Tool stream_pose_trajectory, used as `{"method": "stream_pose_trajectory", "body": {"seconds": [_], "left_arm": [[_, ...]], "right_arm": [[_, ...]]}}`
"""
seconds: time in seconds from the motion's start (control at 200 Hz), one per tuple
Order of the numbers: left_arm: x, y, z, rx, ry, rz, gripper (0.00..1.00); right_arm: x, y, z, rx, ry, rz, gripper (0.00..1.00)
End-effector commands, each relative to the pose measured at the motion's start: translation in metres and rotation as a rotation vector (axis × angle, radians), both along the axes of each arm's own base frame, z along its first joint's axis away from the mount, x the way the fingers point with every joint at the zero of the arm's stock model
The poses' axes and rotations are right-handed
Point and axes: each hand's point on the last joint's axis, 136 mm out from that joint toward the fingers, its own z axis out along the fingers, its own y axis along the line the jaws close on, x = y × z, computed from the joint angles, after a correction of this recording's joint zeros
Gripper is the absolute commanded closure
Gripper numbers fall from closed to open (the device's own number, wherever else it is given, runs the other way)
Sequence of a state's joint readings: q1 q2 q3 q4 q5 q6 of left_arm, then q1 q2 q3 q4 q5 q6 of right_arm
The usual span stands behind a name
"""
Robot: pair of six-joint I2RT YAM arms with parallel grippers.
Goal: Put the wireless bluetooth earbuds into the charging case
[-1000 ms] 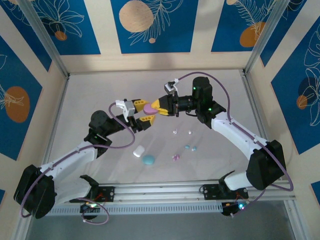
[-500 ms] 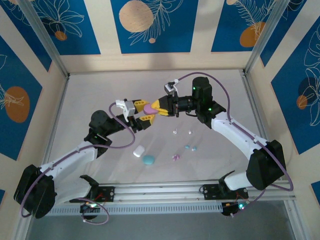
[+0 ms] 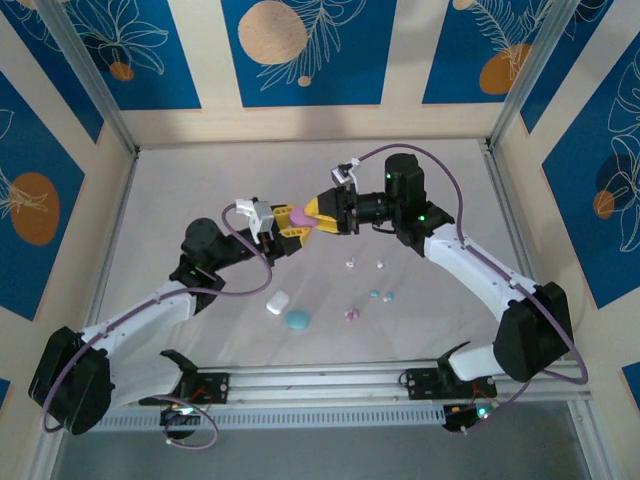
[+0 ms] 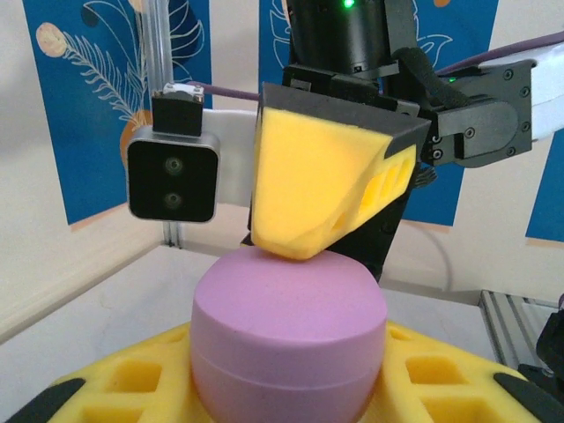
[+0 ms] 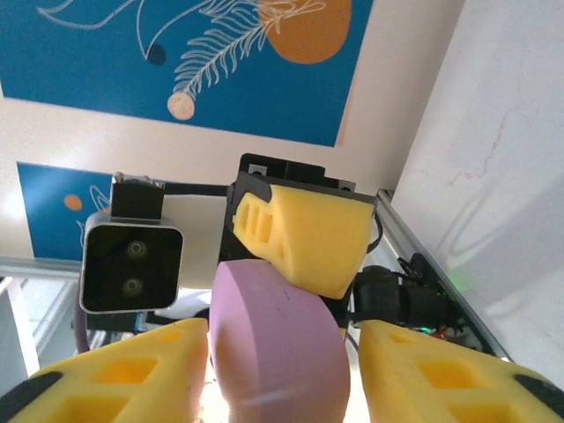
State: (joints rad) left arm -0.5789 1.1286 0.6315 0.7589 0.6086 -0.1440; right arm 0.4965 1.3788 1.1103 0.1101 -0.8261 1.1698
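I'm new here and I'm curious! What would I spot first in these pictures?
The left hand and the right hand meet above the middle of the table, with a pink round case between them. Nearer the arm bases, a white case and a cyan case lie side by side, with tiny earbuds scattered to their right.

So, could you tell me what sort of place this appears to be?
Probably a robotics lab test cell: a left arm and right arm bolted to a rail at a table edge, metal frame posts, and printed blue leaf panels as walls.
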Motion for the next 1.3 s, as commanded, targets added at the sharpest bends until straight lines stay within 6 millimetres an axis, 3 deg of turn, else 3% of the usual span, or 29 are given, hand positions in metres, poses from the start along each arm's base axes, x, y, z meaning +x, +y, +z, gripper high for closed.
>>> {"method": "stream_pose_trajectory", "body": {"seconds": [0.0,0.135,0.255,0.375,0.45,0.8,0.915,1.296], "left_arm": [[-0.011,0.000,0.022,-0.026,-0.060,-0.028,0.65],[-0.015,-0.001,0.019,-0.033,-0.029,-0.054,0.66],[-0.019,-0.002,0.018,-0.049,0.002,-0.084,0.66],[-0.022,-0.002,0.019,-0.069,0.014,-0.104,0.67],[-0.023,-0.002,0.019,-0.069,0.019,-0.112,0.67],[-0.027,-0.005,0.021,-0.072,0.028,-0.142,0.66],[-0.030,-0.007,0.021,-0.067,0.019,-0.162,0.66],[-0.029,-0.006,0.020,-0.055,0.007,-0.152,0.66]], "right_arm": [[0.002,-0.016,0.008,-0.072,-0.105,-0.087,0.40],[0.006,-0.032,0.019,-0.128,-0.304,-0.166,0.32],[0.006,-0.042,0.021,-0.199,-0.622,-0.204,0.33],[-0.012,-0.040,0.016,-0.225,-0.995,-0.090,0.36],[-0.022,-0.035,0.015,-0.219,-1.116,-0.032,0.36],[-0.024,-0.015,0.006,-0.248,-1.129,0.058,0.35],[-0.014,-0.018,0.010,-0.268,-1.104,-0.001,0.35],[-0.011,-0.026,0.024,-0.160,-0.964,-0.011,0.36]]}}
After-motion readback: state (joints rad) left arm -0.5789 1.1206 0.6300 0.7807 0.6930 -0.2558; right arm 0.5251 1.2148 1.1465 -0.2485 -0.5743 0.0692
